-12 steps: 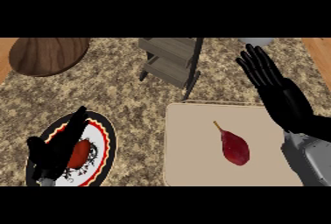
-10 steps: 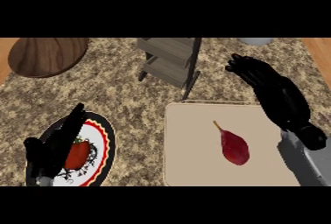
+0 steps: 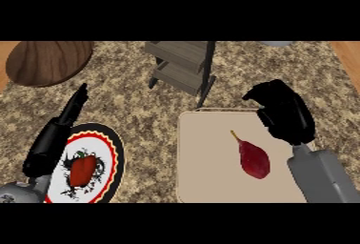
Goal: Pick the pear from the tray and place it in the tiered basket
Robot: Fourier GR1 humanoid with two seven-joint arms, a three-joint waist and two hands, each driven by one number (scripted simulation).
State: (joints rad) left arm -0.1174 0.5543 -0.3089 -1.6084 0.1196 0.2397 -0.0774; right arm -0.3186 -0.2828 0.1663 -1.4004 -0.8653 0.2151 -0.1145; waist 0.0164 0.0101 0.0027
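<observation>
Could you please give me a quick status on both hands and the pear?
Right hand curled, empty, above tray. Left hand open by plate. Pear untouched on tray. Tiered basket path unobstructed.

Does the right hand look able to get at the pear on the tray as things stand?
Probably yes. The right hand hangs over the tray's far right part with its fingers curled and nothing in them. The pear lies bare just nearer and to its left, nothing between them. The fingers would need to open first.
</observation>
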